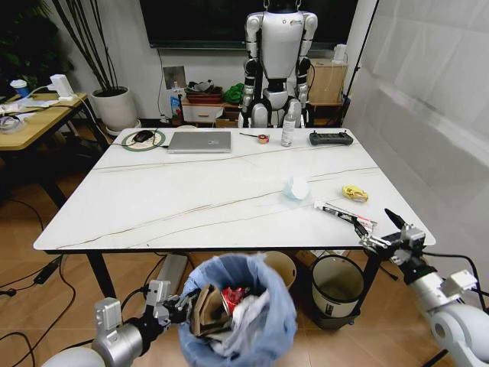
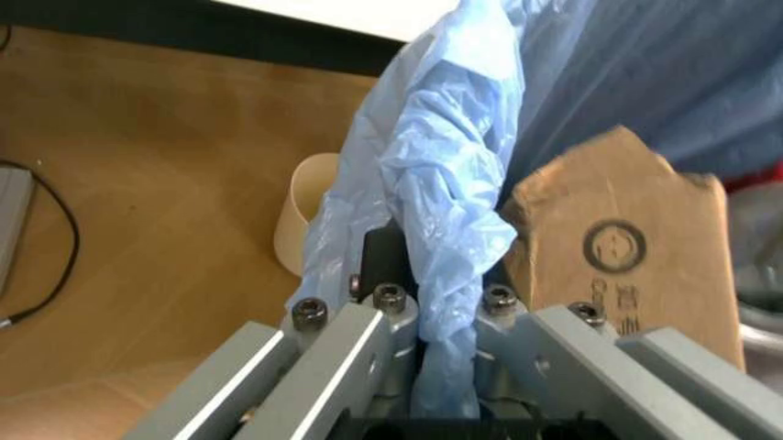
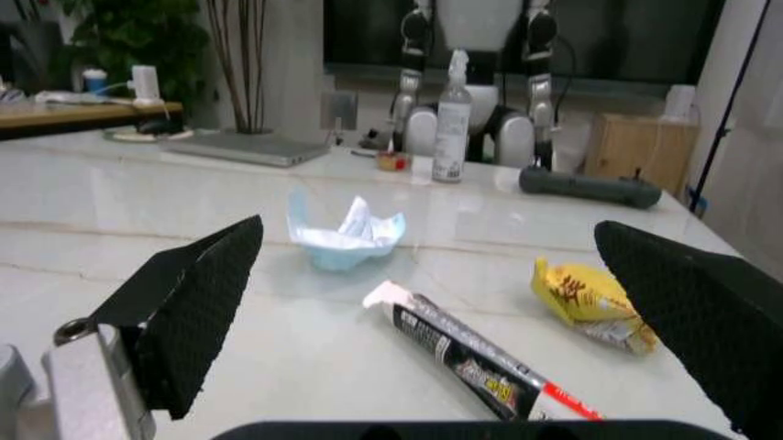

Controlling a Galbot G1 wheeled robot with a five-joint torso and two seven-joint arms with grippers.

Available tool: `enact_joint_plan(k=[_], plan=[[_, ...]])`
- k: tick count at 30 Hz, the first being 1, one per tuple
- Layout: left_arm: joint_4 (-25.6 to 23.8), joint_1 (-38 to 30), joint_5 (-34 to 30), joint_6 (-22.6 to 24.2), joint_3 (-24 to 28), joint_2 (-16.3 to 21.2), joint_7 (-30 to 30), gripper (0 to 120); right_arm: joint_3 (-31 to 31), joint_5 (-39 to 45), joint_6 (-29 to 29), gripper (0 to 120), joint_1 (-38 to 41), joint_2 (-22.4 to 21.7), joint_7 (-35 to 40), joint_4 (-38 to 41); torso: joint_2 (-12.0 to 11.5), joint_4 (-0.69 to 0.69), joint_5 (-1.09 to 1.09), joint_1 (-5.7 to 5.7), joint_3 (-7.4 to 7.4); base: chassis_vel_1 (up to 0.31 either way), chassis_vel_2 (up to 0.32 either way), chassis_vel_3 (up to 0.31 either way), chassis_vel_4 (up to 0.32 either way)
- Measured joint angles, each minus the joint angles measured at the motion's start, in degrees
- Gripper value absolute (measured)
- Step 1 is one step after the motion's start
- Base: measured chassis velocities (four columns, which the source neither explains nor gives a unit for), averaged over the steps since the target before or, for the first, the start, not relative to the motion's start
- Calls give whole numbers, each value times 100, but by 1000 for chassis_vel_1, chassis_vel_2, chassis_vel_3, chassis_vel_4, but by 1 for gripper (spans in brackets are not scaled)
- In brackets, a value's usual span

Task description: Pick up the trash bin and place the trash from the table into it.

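Right up close, the trash bin [image 1: 238,317] hangs below the bench's [image 1: 191,199] near edge, its crinkly light-blue bag overhang pinched tight in the left tool [image 1: 177,303], jaws closed on the plastic. Torn brown cardboard [image 2: 636,257], a crushed red can and white tissue are already inside it. Up on the veined, glossy bench, the right tool [image 3: 453,312] hovers at the near right corner, black textured fingers [image 3: 202,302] spread wide, empty. Directly ahead of it lies a long flat packet [image 3: 471,353]; beyond, a crumpled pale-blue face mask; off to one side, a yellow scrap [image 3: 585,302]. Collecting is midway, I'd say: next comes closing on that packet.
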Motion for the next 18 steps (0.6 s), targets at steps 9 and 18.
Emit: enact_joint_plan(k=[9,18], plan=[[2,-14,-42,-6,-5,1,4,0,-335,207,-149,100,414,-403,-372,-669,0,-1,-1,0,0,0,0,0,0],[32,-1,-62,-6,-3,-4,1,0,-938,411,-150,100,1198,-894,-688,-1670,0,0,2,0,1,0,0,0,0]])
